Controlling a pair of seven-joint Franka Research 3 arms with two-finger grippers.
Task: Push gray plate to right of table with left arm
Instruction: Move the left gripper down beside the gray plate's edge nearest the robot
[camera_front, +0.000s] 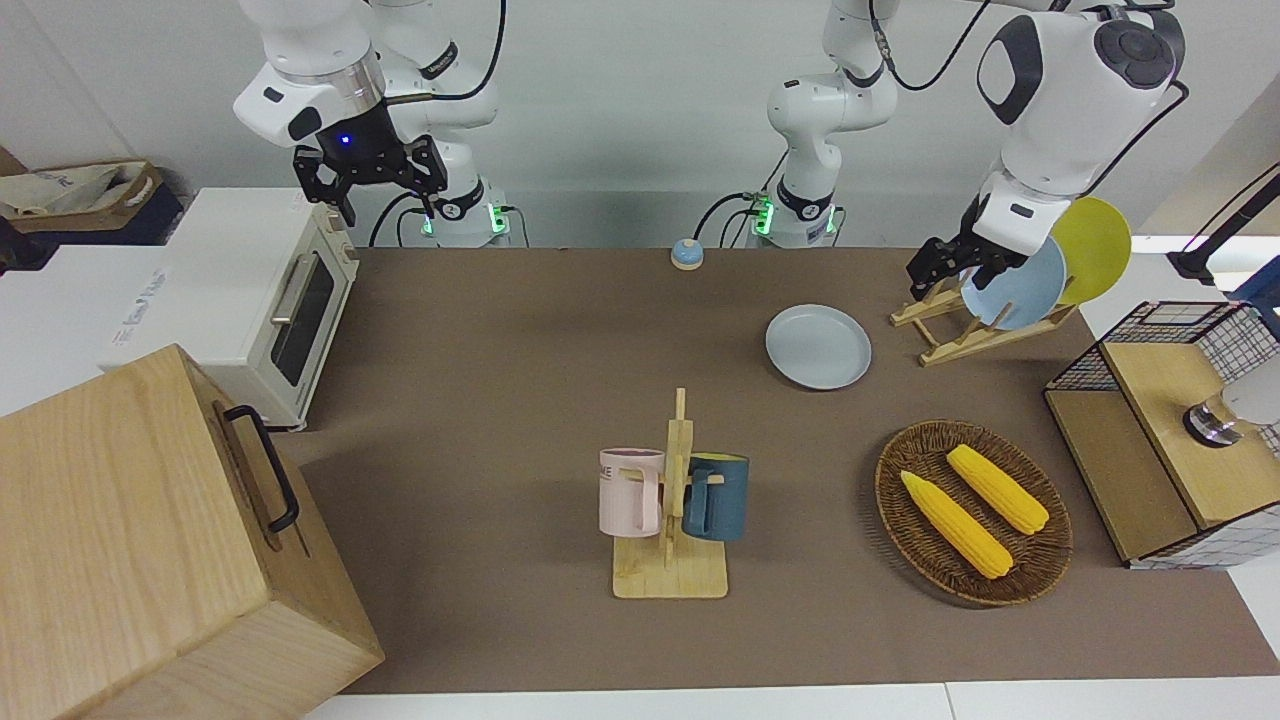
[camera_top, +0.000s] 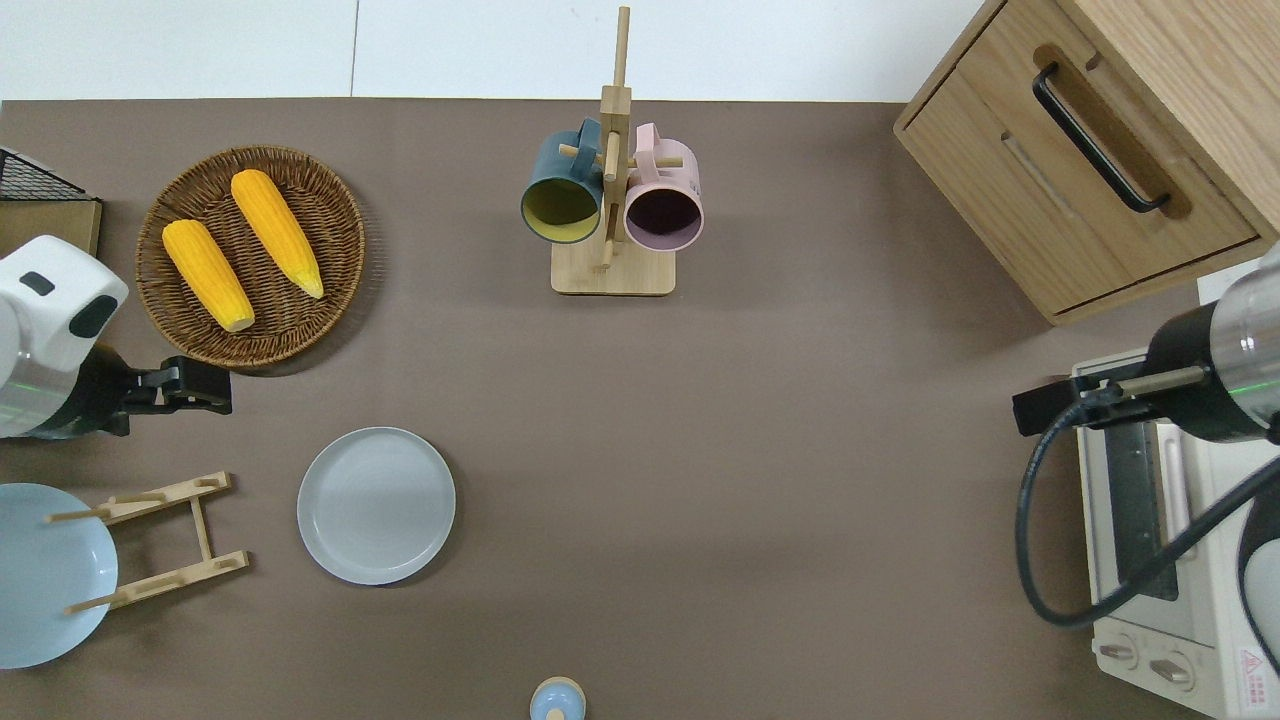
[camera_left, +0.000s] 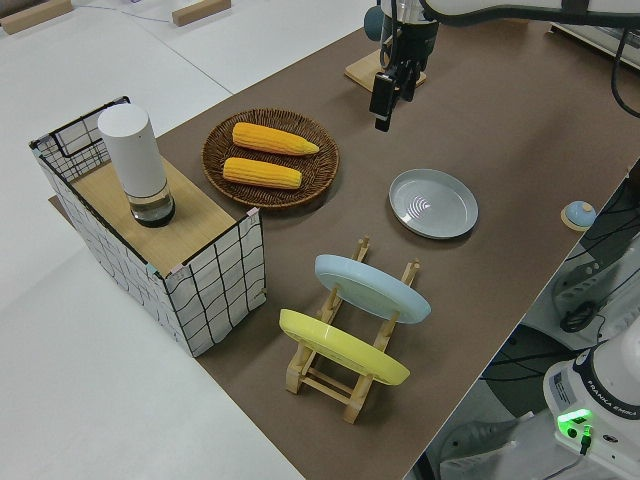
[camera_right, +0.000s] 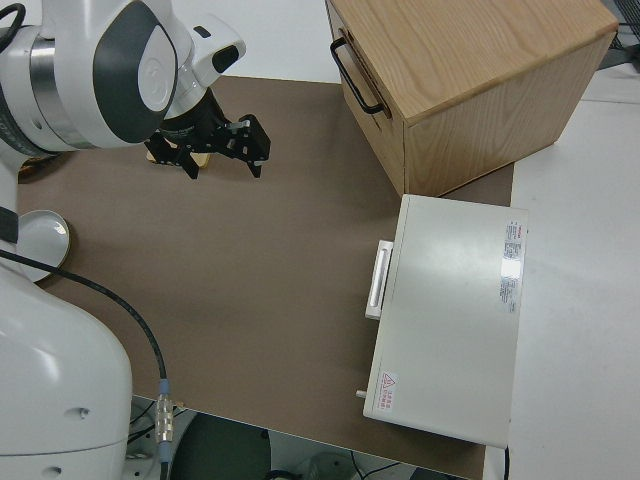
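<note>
Two white arms stand at one long edge of the table (camera_front: 520, 400), whose brown top carries most of the items listed below. At the right arm's end sit a wooden cabinet (camera_front: 140, 540) with a black handle and, nearer to the robots, a white toaster oven (camera_front: 250, 300). At the left arm's end stands a wire basket (camera_front: 1170, 440) with a wooden lid, and a white cylinder (camera_left: 135, 165) rests upright on that lid. A wicker tray (camera_top: 250, 255) holding two corn cobs (camera_top: 240, 245) lies beside the basket. A wooden mug stand (camera_top: 612, 200) occupies the middle of the table, farther from the robots, with a dark teal mug (camera_top: 562, 190) and a pink mug (camera_top: 663, 200) hung on it. A wooden plate rack (camera_left: 345, 340) near the robots holds a sky-blue plate (camera_left: 370, 288) and a yellow plate (camera_left: 340, 345), both tilted.

The gray plate (camera_top: 376, 505) lies flat on the table, between the rack and the table's middle, nearer to the robots than the wicker tray, touching neither. The left gripper (camera_top: 205, 390) hangs in the air over bare table between the wicker tray and the rack, apart from the gray plate; its fingers are apart. The right arm is parked, its gripper (camera_front: 375, 180) spread wide and holding nothing. A small blue bell (camera_front: 686, 254) sits at the table edge nearest the robots
</note>
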